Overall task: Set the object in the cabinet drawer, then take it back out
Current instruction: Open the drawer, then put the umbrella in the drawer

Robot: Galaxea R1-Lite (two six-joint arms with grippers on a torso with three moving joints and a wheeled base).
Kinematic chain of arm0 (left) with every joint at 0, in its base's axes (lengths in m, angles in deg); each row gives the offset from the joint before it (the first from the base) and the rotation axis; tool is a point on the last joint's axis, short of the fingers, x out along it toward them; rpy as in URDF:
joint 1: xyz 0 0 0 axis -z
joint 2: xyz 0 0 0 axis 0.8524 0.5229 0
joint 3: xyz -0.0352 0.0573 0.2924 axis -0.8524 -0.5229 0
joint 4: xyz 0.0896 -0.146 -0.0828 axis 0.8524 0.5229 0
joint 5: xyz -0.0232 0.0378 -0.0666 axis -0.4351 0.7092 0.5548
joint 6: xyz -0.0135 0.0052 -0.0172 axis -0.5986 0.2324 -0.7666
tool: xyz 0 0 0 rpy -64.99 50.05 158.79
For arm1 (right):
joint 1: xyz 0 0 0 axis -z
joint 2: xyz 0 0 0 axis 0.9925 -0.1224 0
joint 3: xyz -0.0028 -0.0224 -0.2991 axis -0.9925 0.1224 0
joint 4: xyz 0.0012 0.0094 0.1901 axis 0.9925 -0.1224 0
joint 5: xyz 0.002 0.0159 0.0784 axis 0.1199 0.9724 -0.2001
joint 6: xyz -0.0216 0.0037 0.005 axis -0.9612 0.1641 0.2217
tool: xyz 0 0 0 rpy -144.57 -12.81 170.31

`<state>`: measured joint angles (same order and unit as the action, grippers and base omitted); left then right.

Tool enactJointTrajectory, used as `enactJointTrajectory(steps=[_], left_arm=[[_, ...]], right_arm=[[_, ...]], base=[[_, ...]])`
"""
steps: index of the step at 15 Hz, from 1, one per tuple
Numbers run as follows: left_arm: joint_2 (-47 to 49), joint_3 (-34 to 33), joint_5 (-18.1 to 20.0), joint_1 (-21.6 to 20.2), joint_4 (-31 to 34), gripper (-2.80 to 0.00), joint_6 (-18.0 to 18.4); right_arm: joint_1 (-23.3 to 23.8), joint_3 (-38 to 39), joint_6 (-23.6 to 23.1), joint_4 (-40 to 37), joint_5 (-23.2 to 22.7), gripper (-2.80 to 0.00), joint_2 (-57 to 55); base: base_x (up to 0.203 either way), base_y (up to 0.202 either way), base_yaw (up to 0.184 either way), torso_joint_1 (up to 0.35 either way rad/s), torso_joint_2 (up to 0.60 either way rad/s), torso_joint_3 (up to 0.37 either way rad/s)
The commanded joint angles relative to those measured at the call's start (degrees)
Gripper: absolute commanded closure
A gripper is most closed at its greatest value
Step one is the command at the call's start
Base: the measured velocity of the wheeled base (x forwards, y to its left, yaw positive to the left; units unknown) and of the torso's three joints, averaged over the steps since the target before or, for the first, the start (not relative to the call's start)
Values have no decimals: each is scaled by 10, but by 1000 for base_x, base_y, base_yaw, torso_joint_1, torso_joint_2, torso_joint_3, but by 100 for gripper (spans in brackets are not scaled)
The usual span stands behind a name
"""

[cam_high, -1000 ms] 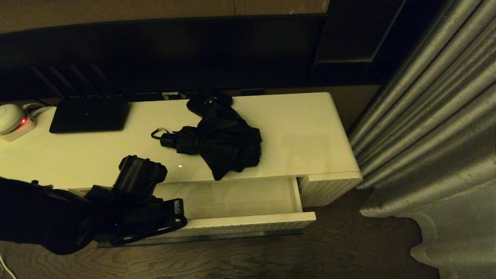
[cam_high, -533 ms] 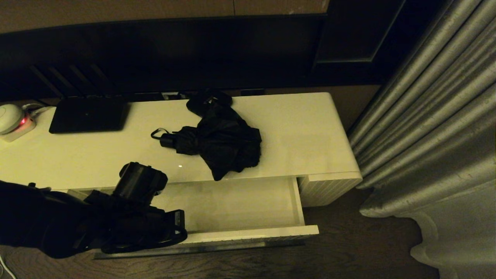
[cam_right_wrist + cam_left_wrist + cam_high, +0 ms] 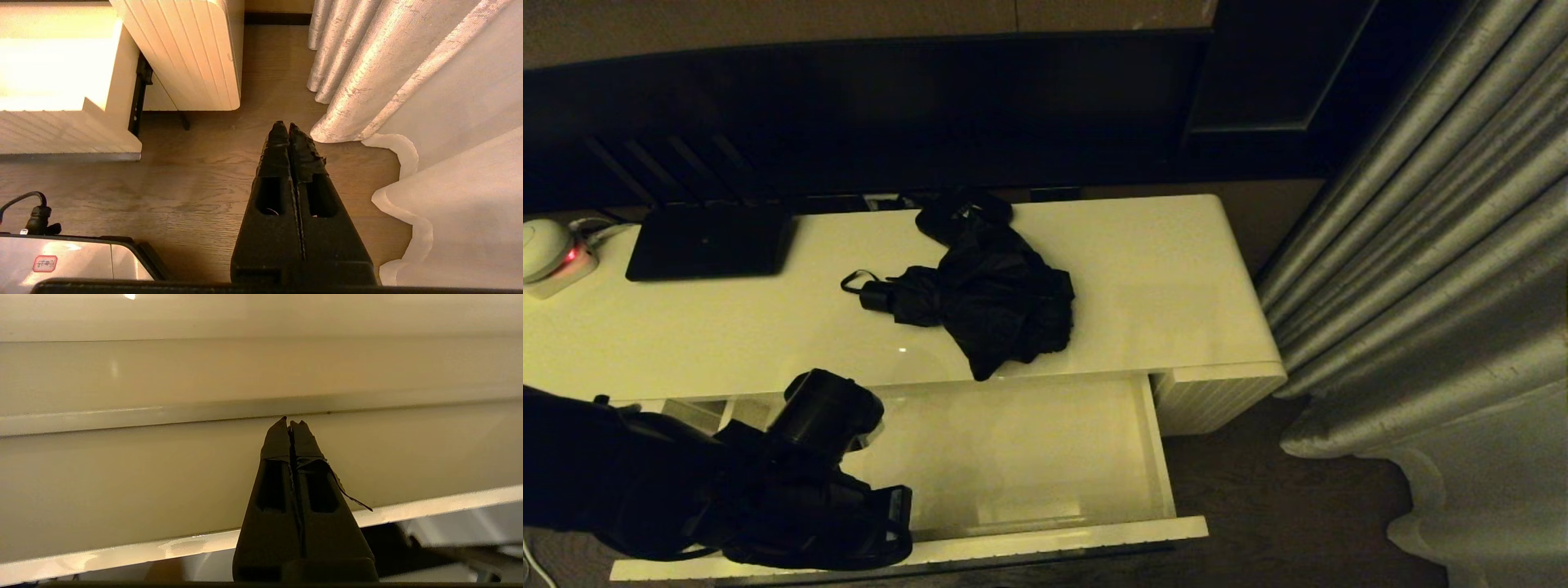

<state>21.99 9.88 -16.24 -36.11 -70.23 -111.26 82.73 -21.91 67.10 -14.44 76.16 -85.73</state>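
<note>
The black folding umbrella (image 3: pixel 992 298) lies bunched on the cream cabinet top, its short handle and strap loop pointing left. Below it the cabinet drawer (image 3: pixel 1054 541) stands pulled far out, its pale interior bare. My left arm (image 3: pixel 768 490) reaches over the drawer's front left part. In the left wrist view my left gripper (image 3: pixel 291 422) is shut with nothing in it, pointing over the drawer's front rim (image 3: pixel 122 550) into the interior. My right gripper (image 3: pixel 287 125) hangs shut and empty over the wood floor, right of the drawer's ribbed front (image 3: pixel 61 130).
A flat black device (image 3: pixel 711 241) and a white round unit with a red light (image 3: pixel 547 249) sit at the back left of the cabinet top (image 3: pixel 1176 286). A small black item (image 3: pixel 964 209) lies behind the umbrella. Grey curtains (image 3: pixel 1421 245) hang on the right.
The drawer has slid much farther out toward me, and my left arm has drawn back with its front. The umbrella has not moved.
</note>
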Motion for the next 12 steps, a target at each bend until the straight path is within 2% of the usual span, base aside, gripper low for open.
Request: enactJointTrajectory(steps=[1,2,5,7,9,12], left_arm=[[3,-5,10,11,51,0,19],[4,-6,11,15,63,0,27],[-1,-1,10,15,52,0,19],[-14,1,3,13,-8,0,-24],[-35,6,-35,8,-47,0,-52],[-74,20,-80,3,-85,0,-58]], right_arm=[[0,0,0,0,0,0,0],[0,0,0,0,0,0,0],[0,0,0,0,0,0,0],[0,0,0,0,0,0,0],[0,0,0,0,0,0,0],[0,0,0,0,0,0,0]], base=[[0,0,0,0,0,0],[0,0,0,0,0,0],[0,0,0,0,0,0],[0,0,0,0,0,0],[0,0,0,0,0,0],[0,0,0,0,0,0]])
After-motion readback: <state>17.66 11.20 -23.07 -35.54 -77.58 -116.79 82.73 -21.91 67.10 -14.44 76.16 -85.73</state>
